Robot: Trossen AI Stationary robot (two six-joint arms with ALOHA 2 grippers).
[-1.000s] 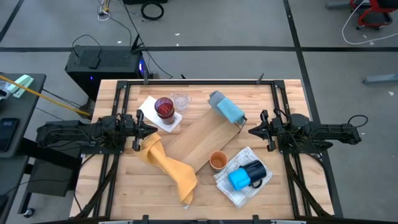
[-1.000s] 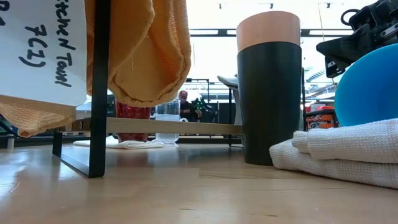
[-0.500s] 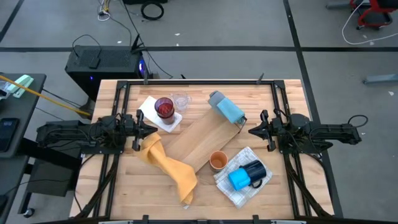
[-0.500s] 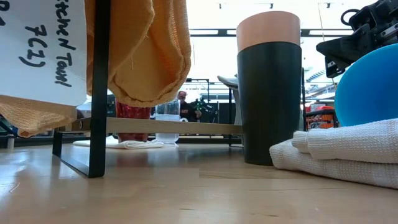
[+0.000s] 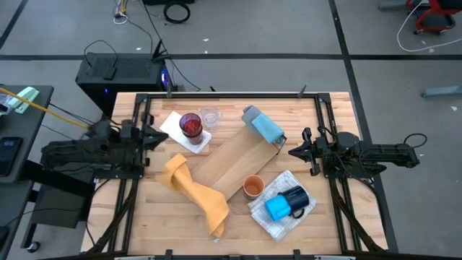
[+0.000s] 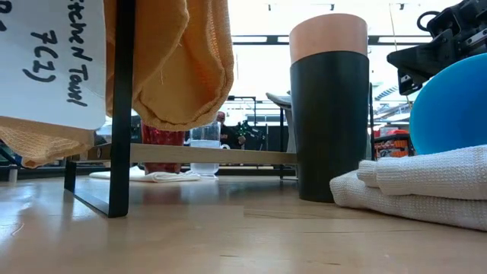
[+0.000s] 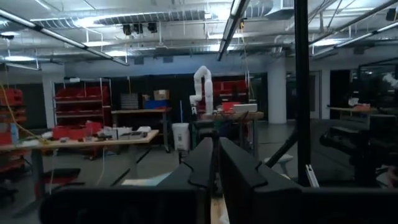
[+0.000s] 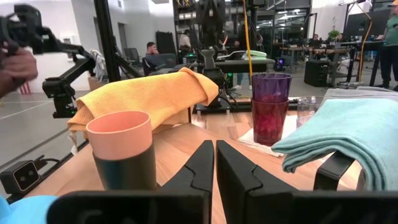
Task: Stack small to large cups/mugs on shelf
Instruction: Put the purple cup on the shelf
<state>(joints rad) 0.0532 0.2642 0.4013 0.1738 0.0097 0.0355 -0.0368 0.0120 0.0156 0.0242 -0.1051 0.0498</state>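
- Orange-rimmed dark cup [image 5: 253, 186] stands upright below centre of the high view, just beside a white cloth [image 5: 268, 220] at lower right.
- Bright blue mug [image 5: 277, 209] and dark navy mug [image 5: 296, 196] lie touching on that cloth.
- Red-tinted cup [image 5: 190, 126] with a purple cup [image 8: 271, 87] nested in it stands on a white napkin [image 5: 175, 127] at upper left of centre; a clear cup [image 5: 210, 116] stands just beside it.
- Wooden shelf [image 5: 234, 163] runs diagonally across the middle, a blue-grey cloth [image 5: 263, 125] on its upper end, a yellow towel [image 5: 196, 193] draped at its lower-left end.
- Left gripper [image 5: 156, 137] hovers at the left edge of the table [image 5: 332, 224], near the napkin, fingers closed on nothing.
- Right gripper [image 5: 295, 152] waits at the right, near the blue-grey cloth, fingers closed and empty.
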